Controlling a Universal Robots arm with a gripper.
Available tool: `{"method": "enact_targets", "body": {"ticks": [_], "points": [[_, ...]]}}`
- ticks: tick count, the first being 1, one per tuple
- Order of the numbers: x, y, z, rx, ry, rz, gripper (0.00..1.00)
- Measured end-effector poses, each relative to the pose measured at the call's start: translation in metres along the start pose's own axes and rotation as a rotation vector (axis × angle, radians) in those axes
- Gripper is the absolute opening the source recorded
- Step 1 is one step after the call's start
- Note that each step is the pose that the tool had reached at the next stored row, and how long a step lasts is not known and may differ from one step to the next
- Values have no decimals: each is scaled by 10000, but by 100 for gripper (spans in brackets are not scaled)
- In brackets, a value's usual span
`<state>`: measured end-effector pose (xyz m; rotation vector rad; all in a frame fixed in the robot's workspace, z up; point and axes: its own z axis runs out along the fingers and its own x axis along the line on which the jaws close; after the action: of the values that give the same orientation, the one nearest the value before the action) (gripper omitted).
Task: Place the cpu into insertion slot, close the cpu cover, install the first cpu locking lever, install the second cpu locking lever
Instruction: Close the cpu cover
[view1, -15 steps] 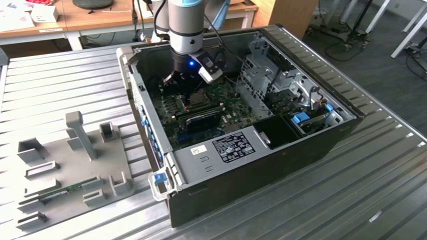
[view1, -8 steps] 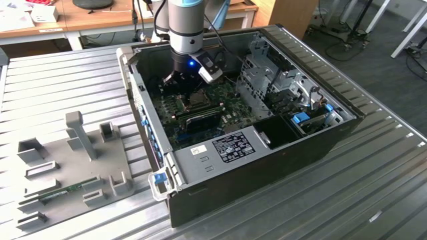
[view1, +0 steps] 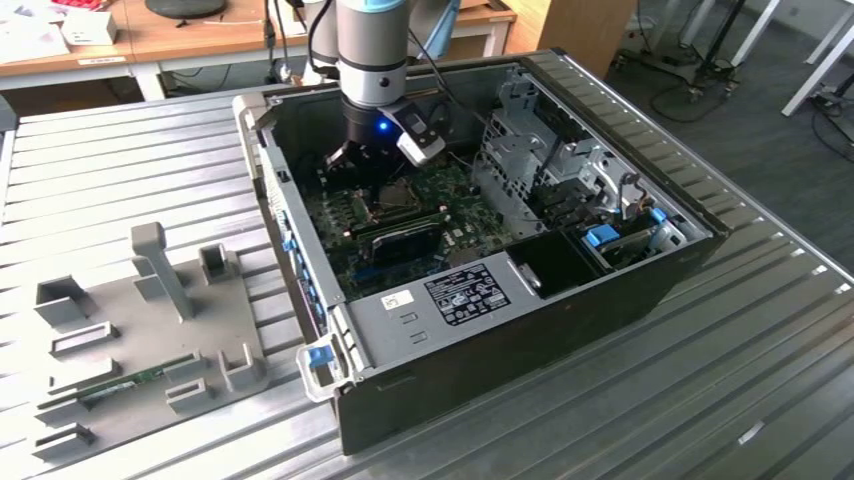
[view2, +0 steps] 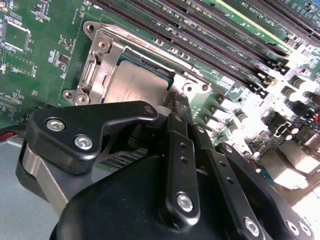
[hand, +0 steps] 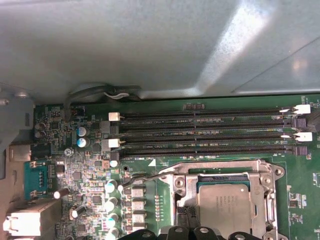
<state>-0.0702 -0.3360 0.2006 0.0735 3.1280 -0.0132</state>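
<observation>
The cpu (hand: 223, 206) lies in the insertion slot (hand: 186, 215), its dull grey top showing through the window of the cpu cover (hand: 266, 200), which lies flat over it. In the second wrist view the cpu (view2: 136, 86) sits inside the silvery cpu cover (view2: 98, 66). My gripper (view2: 178, 102) is shut, with its black fingers (view2: 176, 150) pressed together and their tips at the socket's edge, right beside the cover. A thin wire locking lever (hand: 146, 177) sticks out from the socket's corner. In the exterior view the gripper (view1: 378, 168) reaches down inside the computer case over the socket (view1: 398, 196).
Long black memory slots (hand: 200, 131) run beside the socket, and capacitors (hand: 111, 187) stand near it. The case walls (view1: 287, 225), a drive cage (view1: 541, 150) and a black shroud (view1: 554, 262) hem the arm in. A grey fixture plate (view1: 147, 330) lies on the table at the exterior view's left.
</observation>
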Motion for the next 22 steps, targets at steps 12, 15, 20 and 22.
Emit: {"method": "enact_targets", "body": {"ticks": [12, 15, 20, 22], "points": [[-1, -1, -99, 0, 0, 0, 10], [-2, -1, -129, 0, -1, 0, 10], [-3, -1, -170, -1, -6, -1, 10], [-3, -2, -189, 0, -6, -1, 10]]}}
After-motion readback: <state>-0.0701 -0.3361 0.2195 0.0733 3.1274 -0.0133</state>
